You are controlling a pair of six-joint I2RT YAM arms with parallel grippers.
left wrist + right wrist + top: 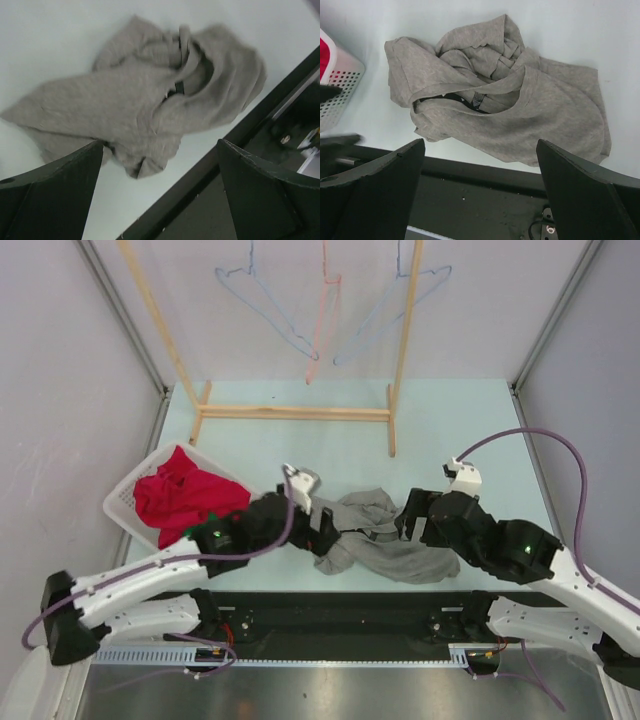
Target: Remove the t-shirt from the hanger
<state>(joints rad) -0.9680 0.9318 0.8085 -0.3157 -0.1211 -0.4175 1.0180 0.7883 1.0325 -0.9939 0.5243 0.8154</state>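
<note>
left end effector (157,145): released, fingers spread wide, holding nothing | right end effector (480,142): released, fingers spread wide, holding nothing | crumpled grey fabric t-shirt (520,110): lay on the pale worktop (450,430) just ahead of each end effector, between the two | dark strip (477,100): showed inside the neck opening

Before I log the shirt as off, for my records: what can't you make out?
Right wrist: neck tape shows only as a dark sliver; t-shirt folds bury the rest.
Top external: left arm covers the t-shirt's left end.
Right wrist: basket cut off by the left edge.
</note>
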